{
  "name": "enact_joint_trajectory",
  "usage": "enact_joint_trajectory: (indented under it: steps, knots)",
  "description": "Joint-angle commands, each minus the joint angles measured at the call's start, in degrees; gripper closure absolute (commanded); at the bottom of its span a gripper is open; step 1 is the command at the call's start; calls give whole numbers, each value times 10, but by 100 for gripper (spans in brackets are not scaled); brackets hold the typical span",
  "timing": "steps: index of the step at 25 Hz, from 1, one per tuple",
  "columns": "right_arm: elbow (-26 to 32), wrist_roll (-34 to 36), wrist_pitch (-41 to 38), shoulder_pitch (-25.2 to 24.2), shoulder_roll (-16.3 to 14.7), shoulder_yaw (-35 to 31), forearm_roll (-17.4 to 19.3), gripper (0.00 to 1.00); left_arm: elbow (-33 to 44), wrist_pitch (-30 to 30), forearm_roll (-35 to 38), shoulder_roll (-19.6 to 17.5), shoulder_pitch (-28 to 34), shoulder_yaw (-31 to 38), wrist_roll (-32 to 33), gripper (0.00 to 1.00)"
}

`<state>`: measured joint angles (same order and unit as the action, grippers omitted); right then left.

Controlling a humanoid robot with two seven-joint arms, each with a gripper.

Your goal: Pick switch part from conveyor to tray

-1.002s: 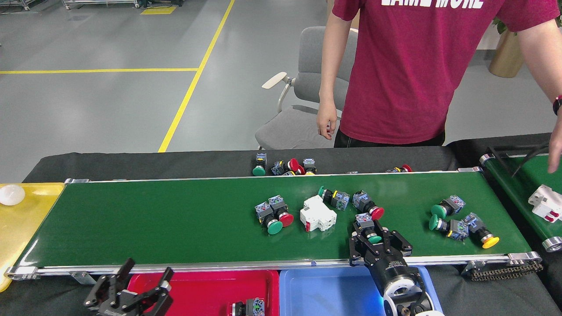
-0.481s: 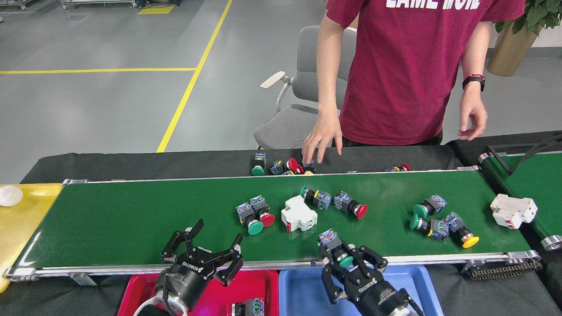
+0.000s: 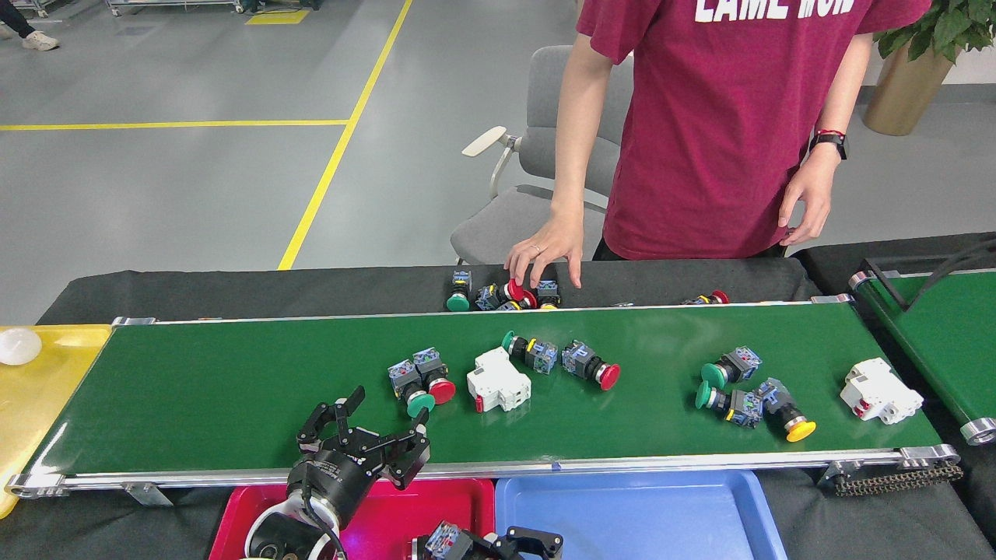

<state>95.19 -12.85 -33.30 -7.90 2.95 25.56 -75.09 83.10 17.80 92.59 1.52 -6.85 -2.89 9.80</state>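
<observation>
the left gripper hangs over the near edge of the conveyor with its fingers spread wide and empty, pointed toward the pair of switches with green and red caps lying just beyond it. that spread suits a straddle of one switch body, and the near-rail post leaves only a short reach to the belt.

the right gripper sits low at the bottom edge over the red tray, with a switch at its tips. i cannot tell whether it grips the part or has let go. it looks placed for a drop into that tray.

the blue tray beside it is bare. more switches and two white breakers lie scattered along the belt. across it a person's hand rests on a small pile of switches on the black cloth, likely stock for feeding.
</observation>
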Motion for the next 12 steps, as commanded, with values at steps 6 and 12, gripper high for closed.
enact_joint_trajectory:
  steps: [6,12]
  knots:
    - [-2,-49,91,10,18,30,1,4,-45,-3,-1,-5,-33,21,-4,0]
    - [32,-49,97,20,16,23,3,4,-98,-3,-1,-10,-76,60,-4,0]
